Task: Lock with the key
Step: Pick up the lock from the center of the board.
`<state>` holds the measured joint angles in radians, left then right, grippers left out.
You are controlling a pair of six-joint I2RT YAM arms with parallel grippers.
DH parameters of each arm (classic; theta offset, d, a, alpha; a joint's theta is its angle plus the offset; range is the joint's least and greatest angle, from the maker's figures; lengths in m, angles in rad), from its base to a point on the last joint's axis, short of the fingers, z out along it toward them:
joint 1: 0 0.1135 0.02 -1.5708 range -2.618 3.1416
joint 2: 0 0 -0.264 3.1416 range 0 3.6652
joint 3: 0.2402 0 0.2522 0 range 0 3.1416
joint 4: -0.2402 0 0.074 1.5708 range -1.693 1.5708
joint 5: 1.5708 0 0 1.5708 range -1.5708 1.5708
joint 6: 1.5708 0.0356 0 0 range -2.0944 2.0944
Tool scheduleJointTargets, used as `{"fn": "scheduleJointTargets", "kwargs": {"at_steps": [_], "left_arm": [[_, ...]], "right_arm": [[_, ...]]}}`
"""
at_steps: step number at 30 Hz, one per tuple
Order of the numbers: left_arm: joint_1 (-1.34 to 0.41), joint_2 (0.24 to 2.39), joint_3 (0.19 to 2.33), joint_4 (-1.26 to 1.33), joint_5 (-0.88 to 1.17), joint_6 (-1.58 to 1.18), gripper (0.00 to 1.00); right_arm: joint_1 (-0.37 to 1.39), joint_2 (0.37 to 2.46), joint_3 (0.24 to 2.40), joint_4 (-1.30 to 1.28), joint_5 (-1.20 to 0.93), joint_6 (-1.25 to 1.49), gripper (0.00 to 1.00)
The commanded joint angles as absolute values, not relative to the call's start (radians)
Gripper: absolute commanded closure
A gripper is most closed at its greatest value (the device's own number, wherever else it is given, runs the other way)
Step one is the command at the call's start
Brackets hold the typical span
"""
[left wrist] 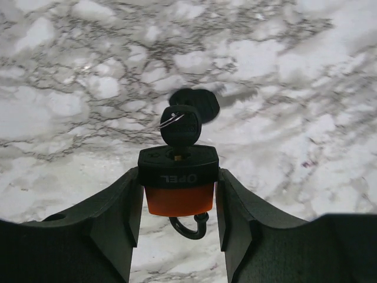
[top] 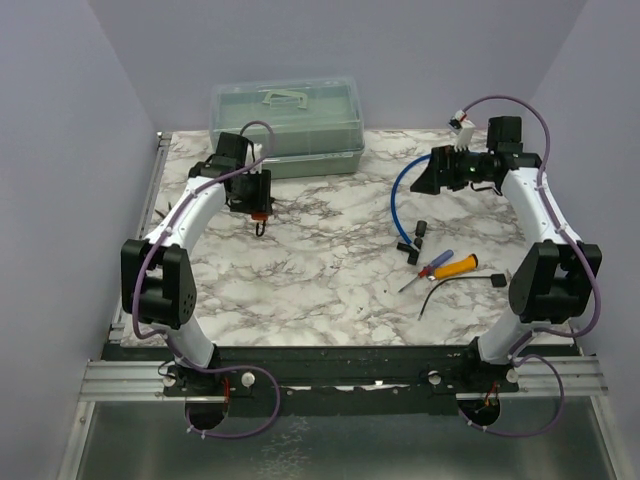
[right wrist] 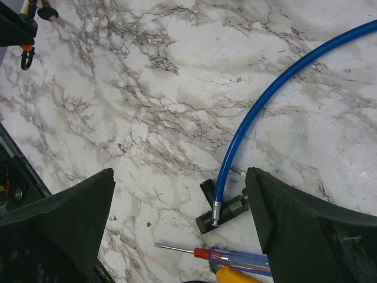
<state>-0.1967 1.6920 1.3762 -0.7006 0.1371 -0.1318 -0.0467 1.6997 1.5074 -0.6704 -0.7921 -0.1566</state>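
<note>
My left gripper [left wrist: 178, 203] is shut on an orange and black padlock [left wrist: 178, 180], held above the marble table. A black-headed key [left wrist: 180, 125] sticks in the padlock's keyhole, a second key on its ring behind it. The black shackle [left wrist: 189, 227] hangs below the body, one end out of it. In the top view the padlock [top: 260, 213] hangs under the left gripper [top: 256, 200] at the table's left. My right gripper [right wrist: 179, 227] is open and empty, above the table at the right [top: 432, 172]. The padlock also shows far off in the right wrist view [right wrist: 25, 54].
A clear lidded plastic box [top: 287, 128] stands at the back. A blue tube [right wrist: 265, 100] curves to a black fitting [right wrist: 221, 211]. Two screwdrivers, one clear blue-and-red [right wrist: 241, 259], one yellow [top: 455, 266], and a black cable tie [top: 455, 285] lie at the right.
</note>
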Motion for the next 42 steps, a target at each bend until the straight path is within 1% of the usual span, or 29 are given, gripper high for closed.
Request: {"fn": "scheduleJointTargets", "kwargs": {"at_steps": [1, 8, 13, 17, 25, 28, 33, 42], "left_arm": [[-0.212, 1.668, 1.466, -0.897, 0.45, -0.081, 0.87], [-0.283, 1.656, 1.544, -1.0, 0.626, -0.029, 0.87], [-0.324, 1.671, 1.584, -1.083, 0.709, -0.005, 0.87], [-0.367, 1.664, 1.6, -1.129, 0.767, 0.03, 0.87], [-0.465, 1.673, 1.648, -1.271, 0.855, 0.138, 0.85], [-0.503, 1.681, 1.662, -1.312, 0.869, 0.164, 0.85], [-0.553, 1.688, 1.672, -1.324, 0.864, 0.167, 0.85], [-0.583, 1.694, 1.682, -1.342, 0.908, 0.188, 0.84]], "right_arm": [[-0.036, 1.625, 1.475, -0.646, -0.856, -0.212, 0.0], [0.007, 1.479, 1.35, -0.562, -0.977, -0.341, 0.0], [0.136, 1.347, 1.22, -0.448, -0.972, -0.43, 0.0], [0.279, 1.244, 1.087, -0.315, -0.906, -0.499, 0.0], [0.518, 1.143, 0.926, -0.114, -0.861, -0.675, 0.01], [0.623, 1.132, 0.898, -0.101, -0.836, -0.781, 0.04], [0.721, 1.135, 0.854, -0.081, -0.792, -0.897, 0.11], [0.768, 1.149, 0.832, -0.041, -0.763, -0.985, 0.27]]}}
